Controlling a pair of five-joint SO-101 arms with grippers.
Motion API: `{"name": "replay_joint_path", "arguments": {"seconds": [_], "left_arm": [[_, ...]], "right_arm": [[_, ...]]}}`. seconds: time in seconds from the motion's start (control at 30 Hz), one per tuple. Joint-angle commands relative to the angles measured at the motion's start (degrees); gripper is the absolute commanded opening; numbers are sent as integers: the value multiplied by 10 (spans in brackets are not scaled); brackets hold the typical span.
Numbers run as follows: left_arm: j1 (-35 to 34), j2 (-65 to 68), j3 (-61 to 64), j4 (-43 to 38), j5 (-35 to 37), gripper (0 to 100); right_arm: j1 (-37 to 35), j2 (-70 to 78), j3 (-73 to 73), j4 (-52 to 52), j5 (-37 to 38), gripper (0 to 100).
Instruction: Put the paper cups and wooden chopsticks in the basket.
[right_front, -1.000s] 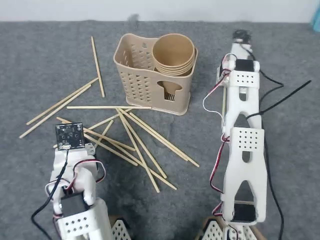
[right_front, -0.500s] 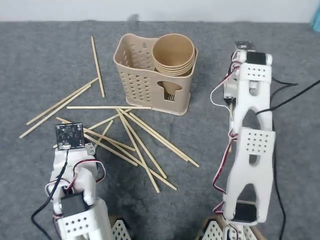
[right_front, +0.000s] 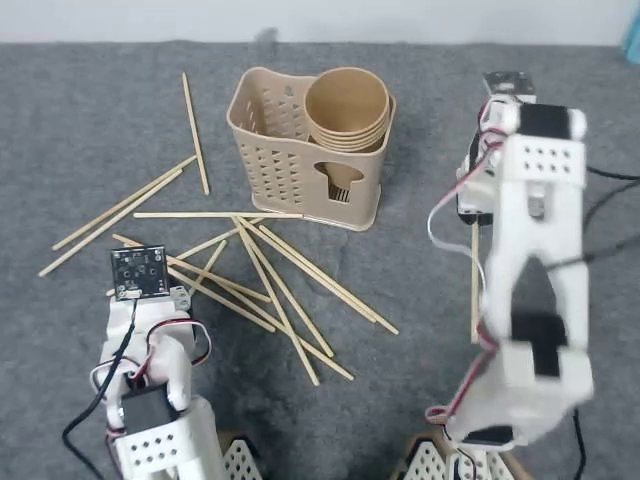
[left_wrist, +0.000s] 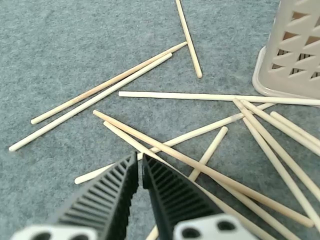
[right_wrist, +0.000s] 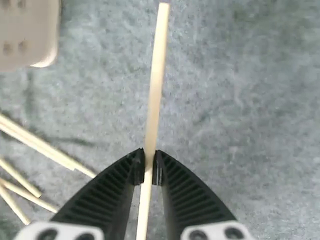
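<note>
Wooden chopstick (right_wrist: 157, 75) clamped in R hand (right_wrist: 148, 156); L hand (left_wrist: 140, 157) together, above loose sticks (left_wrist: 220, 97).

White plastic arm links (right_front: 560, 240), perforated panels, oval cut-outs; black servo blocks (right_front: 148, 408); red, white and black cables (right_front: 433, 218); ribbed black left end effector (left_wrist: 139, 161), right end effector (right_wrist: 148, 159) alike.

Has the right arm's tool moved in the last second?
Yes. The right tool, shut on a chopstick, has shifted farther from the basket, toward the high view's right edge.
</note>
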Motion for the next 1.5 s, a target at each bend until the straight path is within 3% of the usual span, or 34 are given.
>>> {"name": "replay_joint_path", "arguments": {"seconds": [0.0,0.27,0.43,0.73,1.0,1.27,1.47], "left_arm": [[4,-8,-2,1,-8,15],[4,-8,-2,2,-8,15],[4,-8,-2,2,-8,15],[4,-8,-2,2,-8,15],[4,-8,-2,2,-8,15],[4,-8,-2,2,-8,15],[4,-8,-2,2,-8,15]], "right_arm": [[-14,-148,50,7,2,8],[-20,-400,162,-80,-37,8],[-68,-540,251,-185,-39,8],[-151,-672,396,-502,-38,8],[-219,-659,399,-712,-38,8],[-315,-498,386,-980,-34,11],[-322,-287,233,-1004,-33,9]]}}
